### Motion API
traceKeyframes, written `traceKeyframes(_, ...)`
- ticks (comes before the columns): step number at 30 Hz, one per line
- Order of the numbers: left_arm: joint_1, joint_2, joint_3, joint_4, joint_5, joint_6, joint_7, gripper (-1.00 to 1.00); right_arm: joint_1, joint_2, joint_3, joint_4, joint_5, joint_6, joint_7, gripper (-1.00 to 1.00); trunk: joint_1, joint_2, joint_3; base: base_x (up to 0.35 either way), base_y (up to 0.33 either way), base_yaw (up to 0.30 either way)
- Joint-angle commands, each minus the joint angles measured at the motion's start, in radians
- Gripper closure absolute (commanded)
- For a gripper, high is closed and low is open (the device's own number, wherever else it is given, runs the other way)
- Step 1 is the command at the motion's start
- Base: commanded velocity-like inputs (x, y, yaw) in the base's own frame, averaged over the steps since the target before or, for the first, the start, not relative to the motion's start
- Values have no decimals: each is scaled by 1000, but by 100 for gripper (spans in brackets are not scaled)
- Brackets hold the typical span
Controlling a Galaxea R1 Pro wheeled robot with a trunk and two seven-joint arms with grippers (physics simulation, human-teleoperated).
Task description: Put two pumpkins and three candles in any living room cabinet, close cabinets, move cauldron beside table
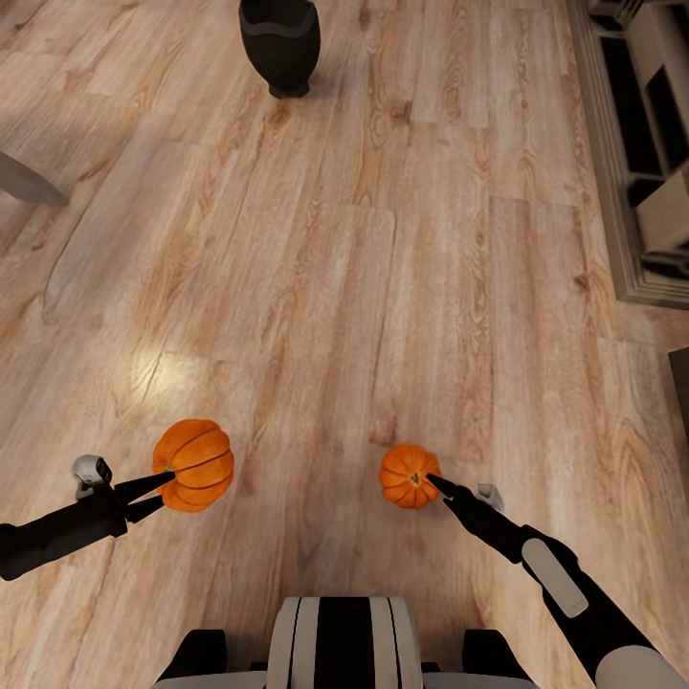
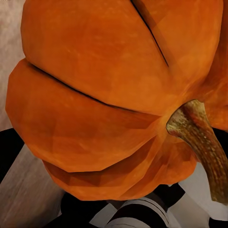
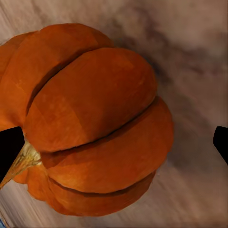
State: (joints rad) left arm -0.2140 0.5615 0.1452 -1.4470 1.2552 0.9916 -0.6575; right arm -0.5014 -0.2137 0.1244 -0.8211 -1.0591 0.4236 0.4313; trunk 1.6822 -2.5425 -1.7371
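My left gripper [image 1: 161, 490] is shut on the larger orange pumpkin [image 1: 194, 464], holding it above the wood floor at the lower left. In the left wrist view its ribbed skin [image 2: 104, 95] and brown stem [image 2: 197, 137] loom close. My right gripper [image 1: 433, 483] is open at the smaller pumpkin [image 1: 410, 476] at the lower right. In the right wrist view that pumpkin [image 3: 95, 118] has one fingertip [image 3: 9, 147] by its stem and the other fingertip [image 3: 221, 142] a little off its skin. The black cauldron [image 1: 278, 43] stands on the floor far ahead. Candles and cabinet are out of view.
A grey-beige shelf unit [image 1: 641, 144] lines the right side. A grey flat corner [image 1: 29, 182] pokes in at the left edge, and a dark edge [image 1: 681, 383] shows at the far right. Wood floor [image 1: 344, 287] stretches between me and the cauldron.
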Motion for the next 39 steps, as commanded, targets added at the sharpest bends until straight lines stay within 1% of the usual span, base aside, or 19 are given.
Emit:
traceKeyframes(1,-1,0,0,0,-1,4,-2,100,0,-1,3,3,15,-2,-4,-100,0,0,-1,0,31,0)
traceKeyframes(29,-1,0,0,0,1,4,-2,100,0,0,4,0,16,-2,3,-100,0,0,-1,14,31,0)
traceKeyframes(39,-1,0,0,0,1,4,-2,100,0,0,4,0,16,-2,-1,-100,0,0,-1,67,32,0)
